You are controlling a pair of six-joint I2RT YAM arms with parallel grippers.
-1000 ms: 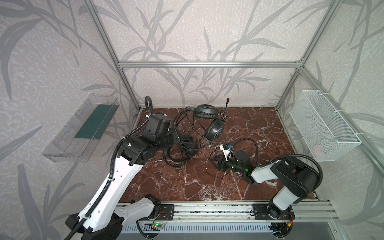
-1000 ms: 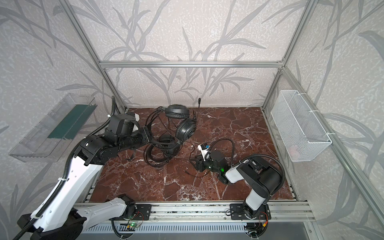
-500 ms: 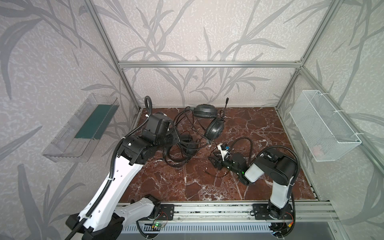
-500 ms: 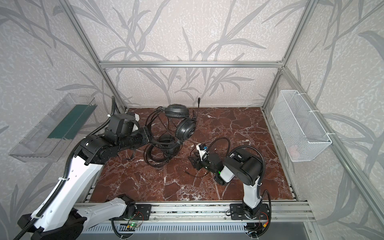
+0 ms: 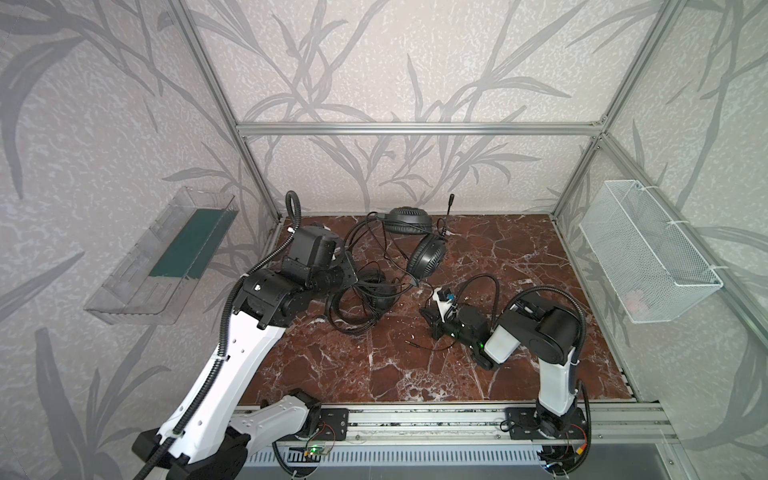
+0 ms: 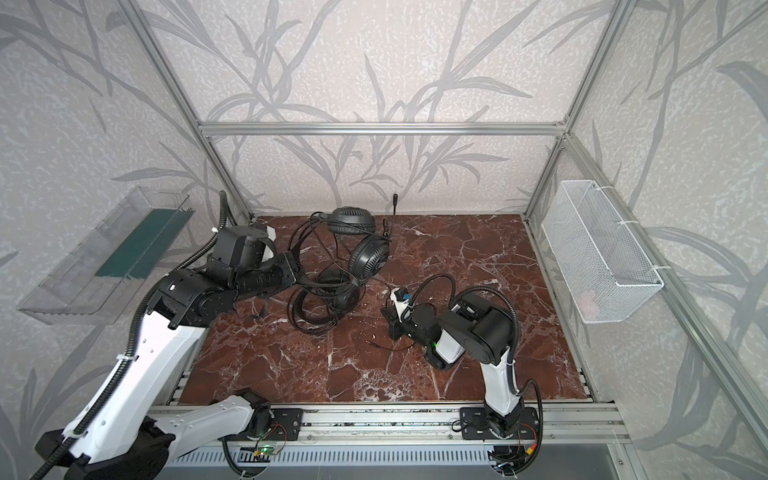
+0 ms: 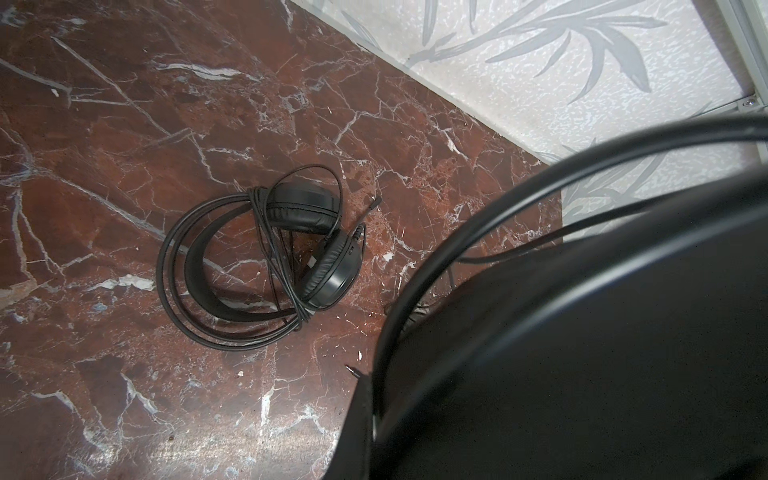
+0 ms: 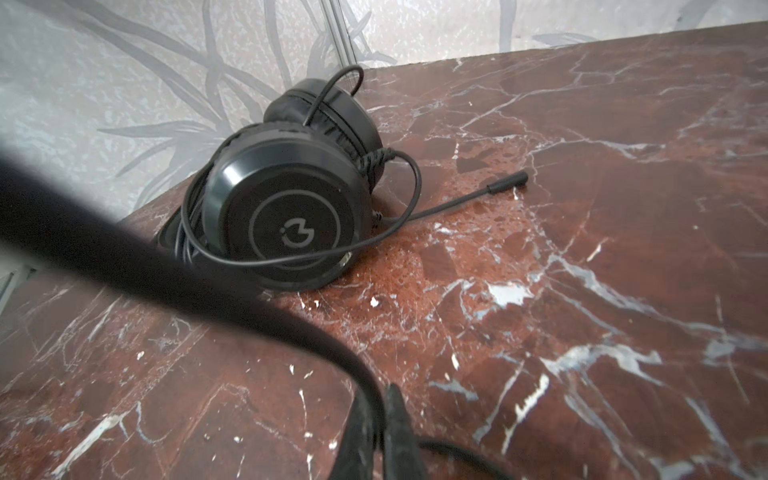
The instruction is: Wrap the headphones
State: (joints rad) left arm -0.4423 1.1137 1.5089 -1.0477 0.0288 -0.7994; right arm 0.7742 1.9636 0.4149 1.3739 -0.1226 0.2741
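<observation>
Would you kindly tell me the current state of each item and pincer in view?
Rear headset: lying on the table, cable wound around it.
Front headset: cable loose in loops, not yet wrapped.
Left pincer: shut, apparently on the front headset.
Right pincer: shut on a black cable.

Soft even light, faint shadows. Top views bow at edges, wall (image 5: 83,124) dimmer at 9 o'clock. Close cable (image 8: 124,257) blurred.
</observation>
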